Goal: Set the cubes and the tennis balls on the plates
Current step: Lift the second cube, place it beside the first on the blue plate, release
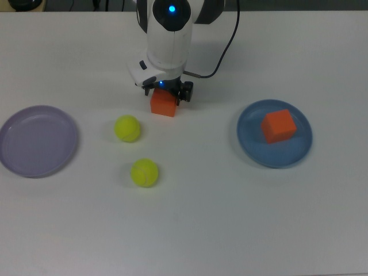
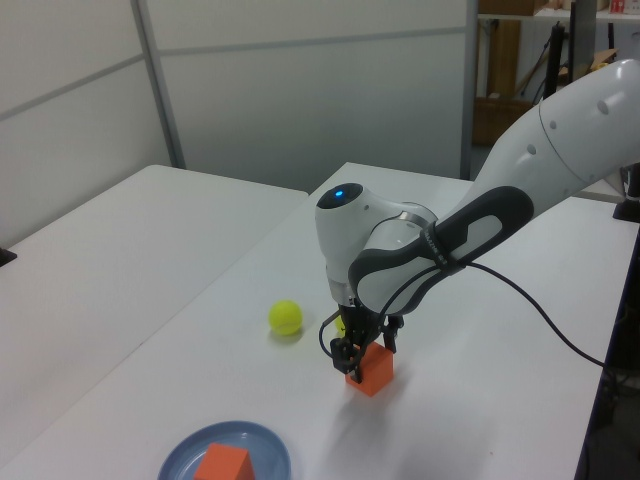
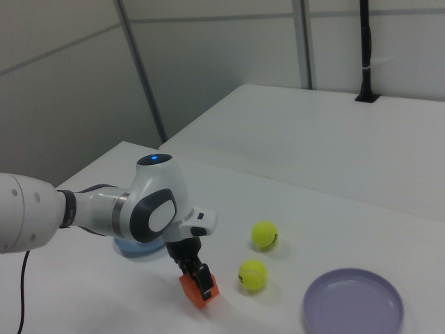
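Orange cube [image 1: 164,104]: on the table [image 1: 201,218], directly under the gripper [image 1: 166,92], fingers straddling it.
Gripper: looks parted around the cube, no squeeze yet, I'd say.
Other cube [image 1: 279,126]: sits on the blue plate [image 1: 253,150].
Tennis balls [image 1: 127,128]: loose, near the lavender plate [image 1: 38,140].
Writing: none readable.

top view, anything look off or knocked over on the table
Nothing stands out. One orange cube sits on the blue plate, the other cube rests flat under the gripper, both tennis balls lie on the table, and the lavender plate is bare.
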You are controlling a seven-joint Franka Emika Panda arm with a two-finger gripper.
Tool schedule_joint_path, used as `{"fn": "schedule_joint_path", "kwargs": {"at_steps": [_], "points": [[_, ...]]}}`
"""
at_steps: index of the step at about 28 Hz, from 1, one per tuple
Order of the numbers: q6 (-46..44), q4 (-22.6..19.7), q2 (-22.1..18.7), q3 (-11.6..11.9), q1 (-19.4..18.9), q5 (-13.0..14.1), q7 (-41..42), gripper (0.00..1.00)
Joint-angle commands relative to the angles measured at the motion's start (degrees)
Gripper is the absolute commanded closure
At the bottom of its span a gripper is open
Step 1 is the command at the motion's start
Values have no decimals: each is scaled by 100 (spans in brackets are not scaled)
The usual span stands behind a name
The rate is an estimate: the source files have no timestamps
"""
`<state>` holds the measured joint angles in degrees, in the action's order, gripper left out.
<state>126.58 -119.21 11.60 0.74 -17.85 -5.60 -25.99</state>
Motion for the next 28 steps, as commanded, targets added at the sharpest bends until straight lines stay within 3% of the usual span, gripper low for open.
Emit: {"fn": "schedule_joint_path", "kwargs": {"at_steps": [1, 2, 11, 17, 20, 28], "points": [[165, -23, -44, 5, 28, -64, 112, 91], [174, -14, -52, 5, 28, -56, 112, 100], [236, 521, -298, -91, -51, -12, 156, 100], [-10, 1110, -290, -583, -139, -12, 68, 100], [-54, 1400, -211, -759, -314, 6, -89, 100], [-46, 2033, 298, -786, -798, -73, -406, 100]]}}
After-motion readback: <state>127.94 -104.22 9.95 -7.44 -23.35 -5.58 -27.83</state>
